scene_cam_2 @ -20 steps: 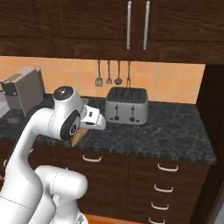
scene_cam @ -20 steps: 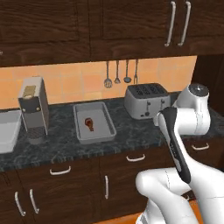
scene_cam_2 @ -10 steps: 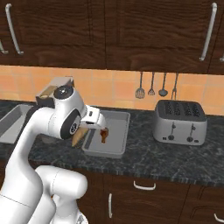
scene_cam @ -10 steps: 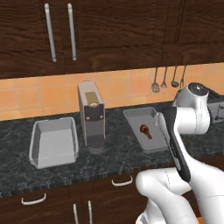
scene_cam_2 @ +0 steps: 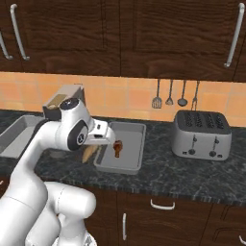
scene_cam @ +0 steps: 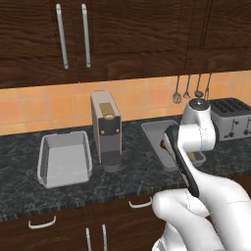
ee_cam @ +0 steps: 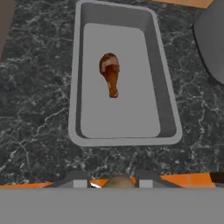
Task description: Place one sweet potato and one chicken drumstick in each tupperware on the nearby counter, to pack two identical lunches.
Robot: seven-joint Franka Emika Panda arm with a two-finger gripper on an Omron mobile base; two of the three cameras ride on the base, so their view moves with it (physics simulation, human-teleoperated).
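The pincer [ee_cam: 112, 181] is clamped tight on the sweet potato [ee_cam: 117, 182]. In the hand view the round tan end of the potato pokes up between the two dark tips, right at the bottom. In the right base view the potato [scene_cam_2: 89, 154] hangs down under the white hand, just beside the near left corner of the tupperware [scene_cam_2: 138, 139].

That tupperware [ee_cam: 74, 87] is the landmark here. It sits on the dark tabletop [ee_cam: 35, 96] and has one chicken drumstick [ee_cam: 110, 73] lying in it, a bit toward the back half. In the hand view the fat end points to the far wall and the thin bone end points toward the pincer. In the right base view the drumstick [scene_cam_2: 117, 147] shows in the middle of the tray. In the left base view the tray [scene_cam: 152, 130] is partly hidden behind the arm.

To the left of this tupperware stands a tall grey coffee machine [scene_cam: 105, 128]. Farther left, past the machine, lies a second tupperware [scene_cam: 65, 158], and I see nothing in it.

To the right of the landmark tray sits a silver toaster [scene_cam_2: 201, 134]. On the orange wall behind and to the right of the tray hang some kitchen utensils [scene_cam_2: 169, 93]. Dark wood cupboards [scene_cam_2: 144, 33] hang above.
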